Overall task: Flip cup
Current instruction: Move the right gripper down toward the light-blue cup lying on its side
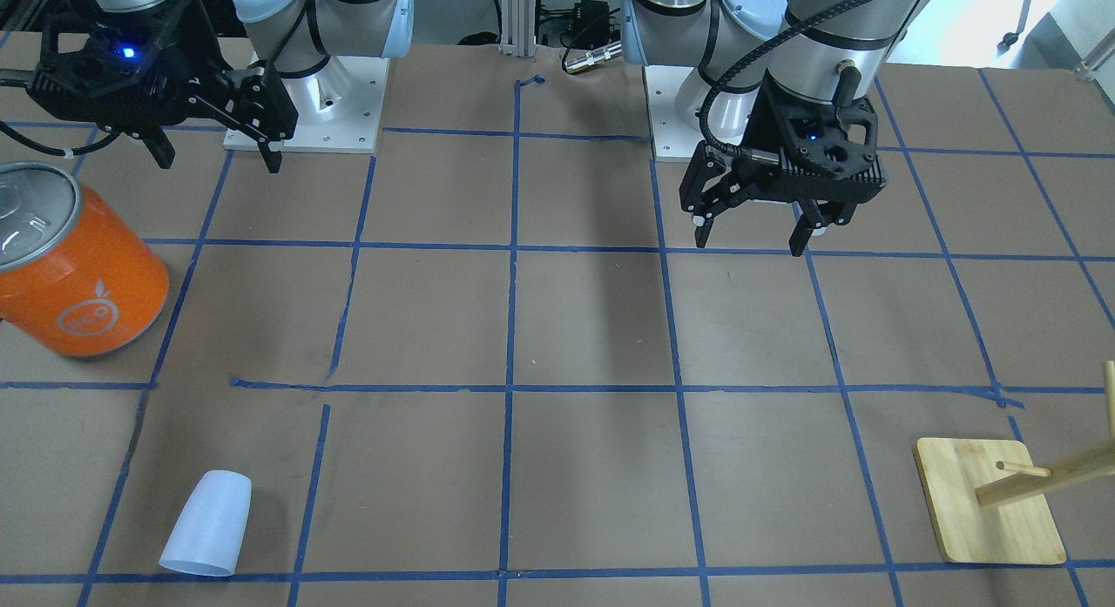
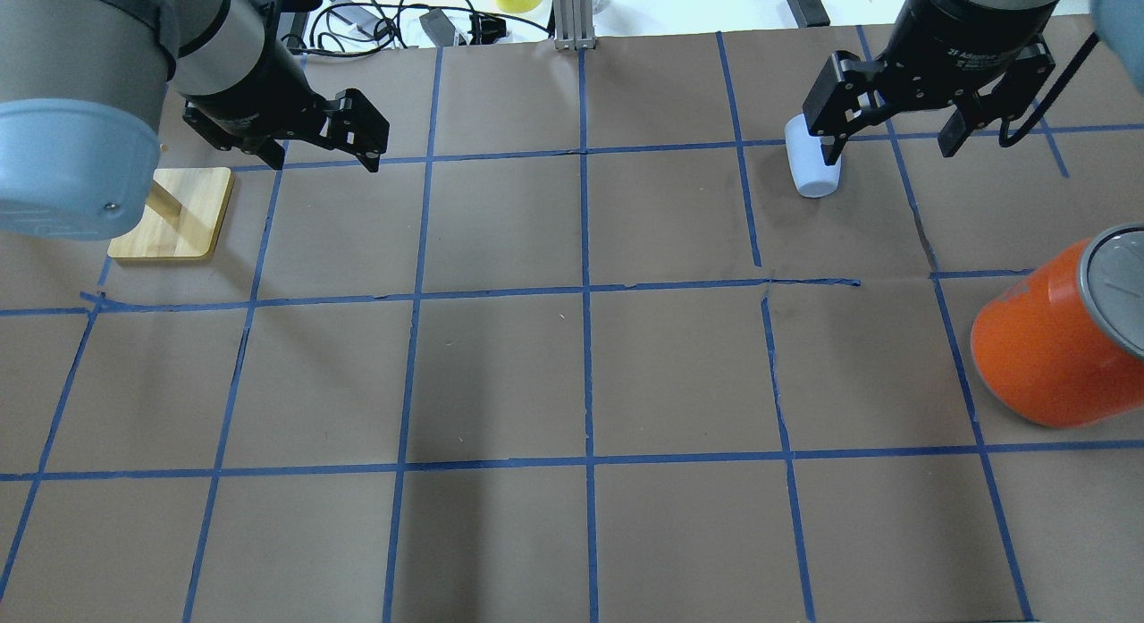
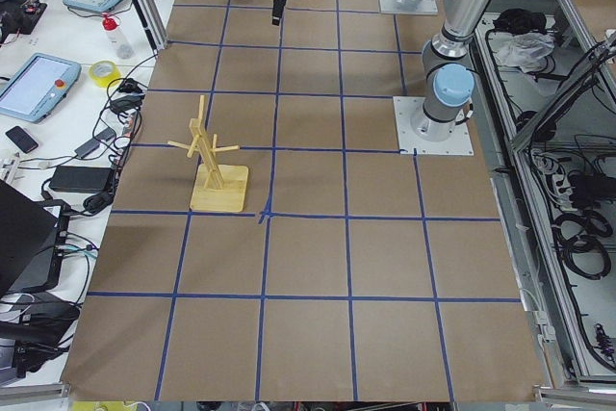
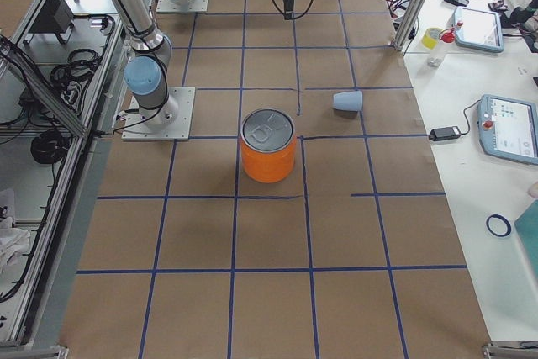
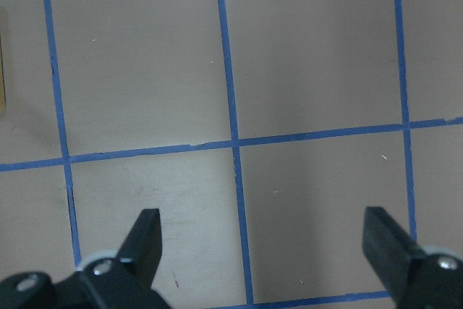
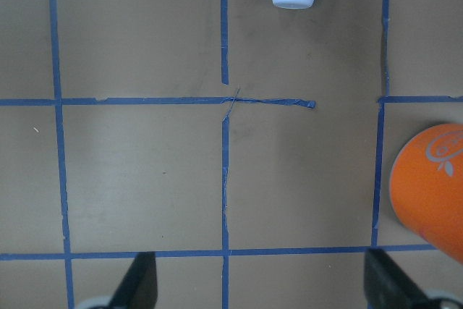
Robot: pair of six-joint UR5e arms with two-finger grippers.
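Currently: cup (image 1: 206, 524), apparently on its side; right gripper (image 1: 219, 158) (jaws spread, apart from it) should straddle its wall squarely; left gripper (image 1: 749, 244) likewise spread.

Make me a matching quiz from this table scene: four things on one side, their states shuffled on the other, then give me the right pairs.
Things:
1 cup
2 orange can
3 wooden rack
4 left gripper

States:
A open, holding nothing
B standing upright, silver lid on top
C lying on its side
D square base with pegs

Pairs: 1-C, 2-B, 3-D, 4-A
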